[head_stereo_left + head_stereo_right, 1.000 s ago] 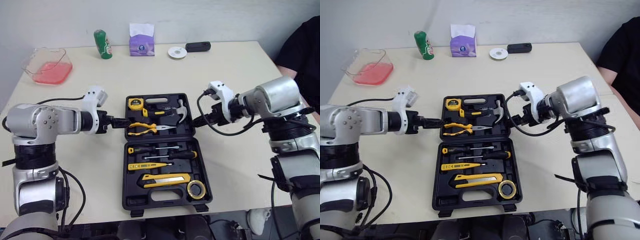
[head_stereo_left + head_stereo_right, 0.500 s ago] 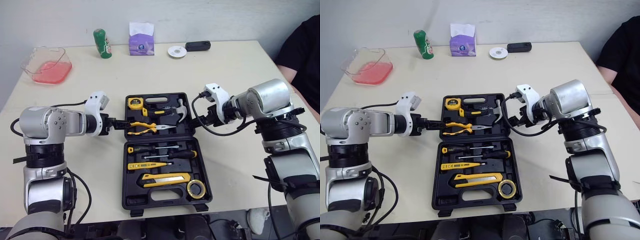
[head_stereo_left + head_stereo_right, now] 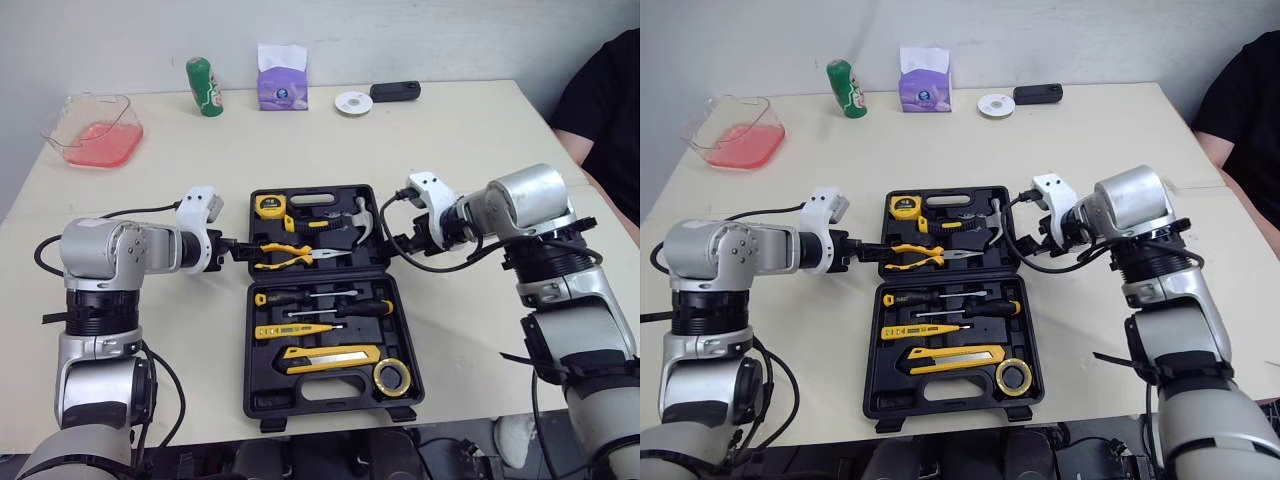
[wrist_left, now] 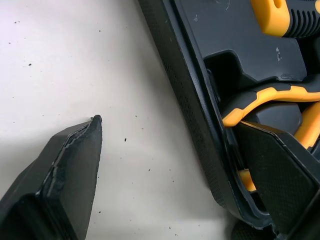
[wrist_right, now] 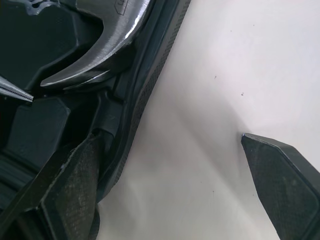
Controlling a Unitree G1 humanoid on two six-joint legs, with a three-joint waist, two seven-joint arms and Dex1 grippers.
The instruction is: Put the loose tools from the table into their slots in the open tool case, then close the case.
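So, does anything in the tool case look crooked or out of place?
Nothing stands out. The hammer, pliers, screwdrivers and tape roll all lie in their slots, and the case lies open and flat.

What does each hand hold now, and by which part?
Nothing yet. The left hand and the right hand are both open, each with one finger inside and one outside a side wall of the tool case.

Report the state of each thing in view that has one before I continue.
tool case: open, lying flat
left gripper: open, astride the case's left wall
right gripper: open, astride the case's right wall
green bottle: standing upright
plastic tub: holding red contents
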